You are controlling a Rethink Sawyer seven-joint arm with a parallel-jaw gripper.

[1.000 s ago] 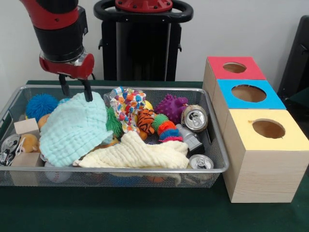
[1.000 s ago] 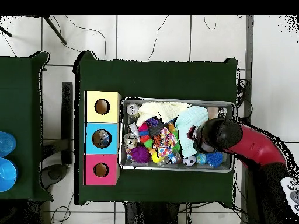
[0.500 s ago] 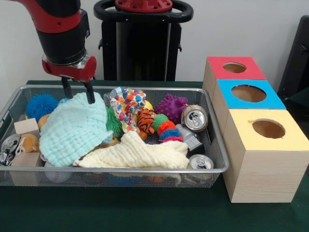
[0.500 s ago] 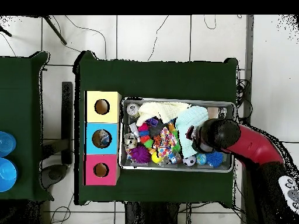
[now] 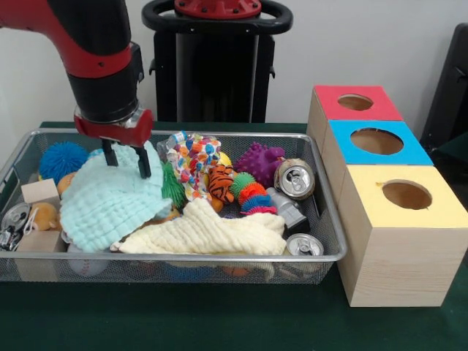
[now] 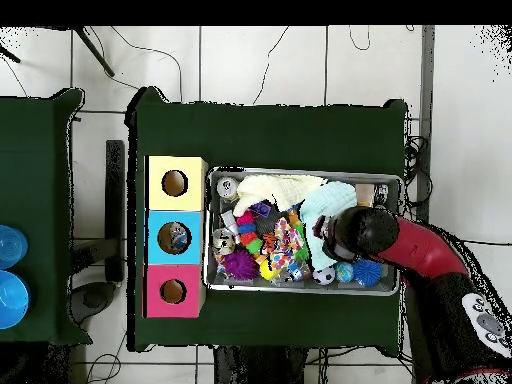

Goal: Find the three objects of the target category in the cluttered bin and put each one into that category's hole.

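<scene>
Presently, my claw (image 5: 126, 159) hangs over the upper edge of the mint-green cloth (image 5: 113, 197) at the bin's (image 5: 325, 219) left half in the front view. Its two dark fingers (image 5: 144, 165) stand slightly apart with their tips at the cloth; nothing is held between them. I cannot tell whether the tips press into the fabric or merely touch it.

Beside that cloth lies a cream cloth (image 5: 208, 232) along the near wall, then a patterned cloth (image 5: 192, 156), a striped toy (image 5: 220, 181), a purple spiky ball (image 5: 260, 162) and a blue spiky ball (image 5: 63, 159). Two silver cans (image 5: 295, 178) sit at the right end.

A clear bottle with a blue-and-white label shows in the bin in the front view. I judge any others that remain to be buried under the cloths, so the search goes on.

On the surface (image 5: 219, 322) right of the bin stand three boxes. The blue-top box's hole (image 5: 376, 140) is the target. In the overhead view something pale shows inside that hole (image 6: 173, 238); I judge at least one object delivered, count unconfirmed.
</scene>
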